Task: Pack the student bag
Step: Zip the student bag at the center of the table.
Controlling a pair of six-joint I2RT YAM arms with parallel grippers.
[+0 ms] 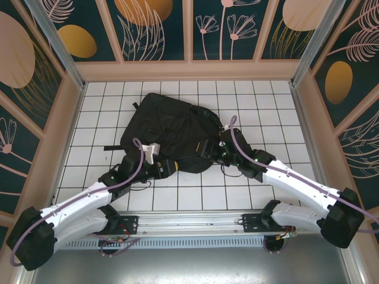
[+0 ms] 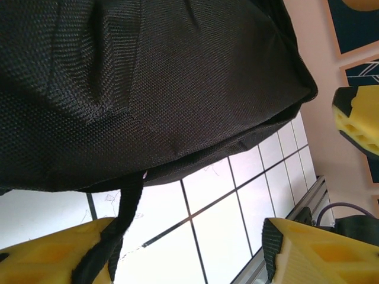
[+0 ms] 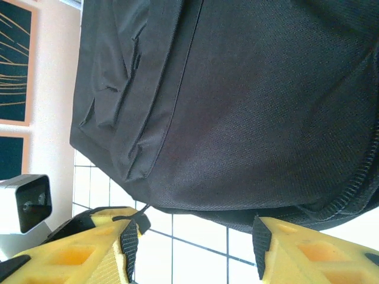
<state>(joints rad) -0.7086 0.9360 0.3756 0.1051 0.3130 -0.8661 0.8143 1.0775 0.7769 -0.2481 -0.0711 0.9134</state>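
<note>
The left gripper (image 2: 190, 254) is at the near left edge of the student bag (image 1: 172, 127). Its two yellow fingers (image 2: 53, 257) are spread apart, and white tiles are visible in the gap between them. A thin black strap (image 2: 129, 198) hangs down from the bag and lies across the left finger. A white camera box (image 1: 153, 151) sits on this wrist, just beside the black fabric. The bag lies flat in the middle of the white tiled worktop (image 1: 100, 112), with both arms reaching to its near side. Against the fabric there is a small yellow strip (image 1: 197, 141), the edge of the right gripper's finger. Further right, the right gripper (image 3: 196, 236) is at the near right edge of the bag. Its fingers are also spread, and the lower seam of the bag runs just above the fingertips. A zipper (image 3: 362, 180) curves along the right side of this view. Dark blue wall panels (image 1: 154, 29) with plant drawings and orange circles enclose the worktop.
</note>
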